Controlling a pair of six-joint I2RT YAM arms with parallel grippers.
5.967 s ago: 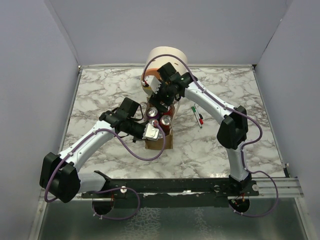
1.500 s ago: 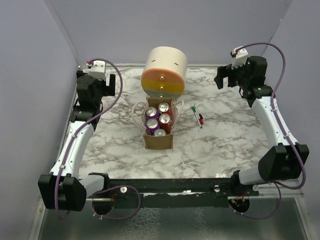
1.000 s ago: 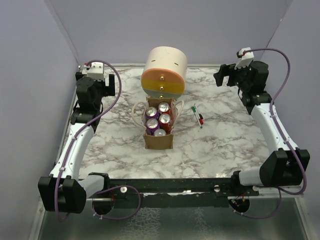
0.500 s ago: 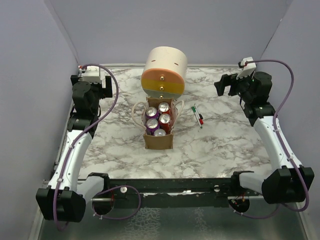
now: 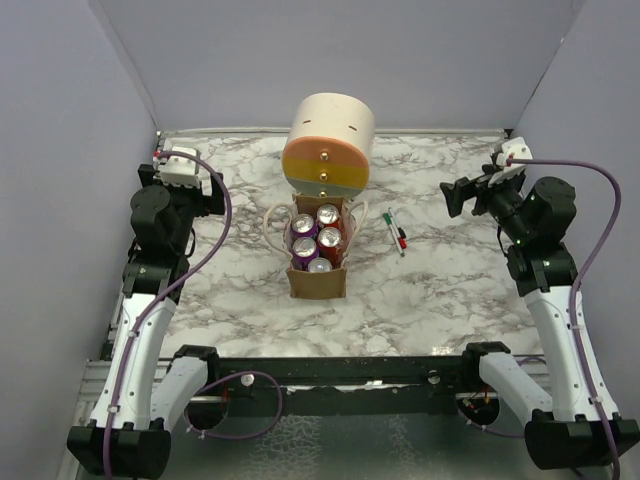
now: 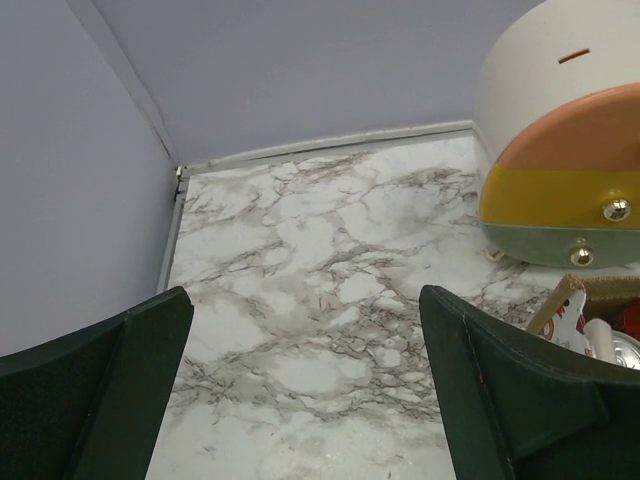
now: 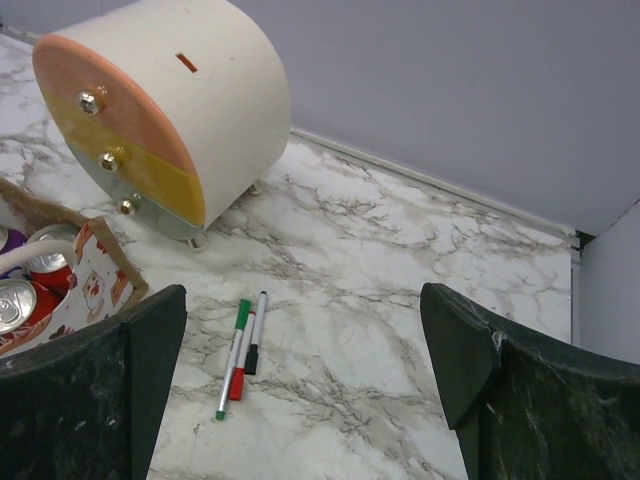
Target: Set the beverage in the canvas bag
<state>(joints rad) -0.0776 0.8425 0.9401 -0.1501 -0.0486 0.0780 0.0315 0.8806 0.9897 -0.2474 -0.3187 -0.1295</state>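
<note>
Cans (image 5: 330, 238) stand in the bag (image 5: 318, 285).
Left gripper (image 6: 305, 310) and right gripper (image 7: 302, 305) both have fingers wide, holding nothing.

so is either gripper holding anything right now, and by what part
Nothing: the left gripper and the right gripper are both open and empty, away from the canvas bag.
</note>
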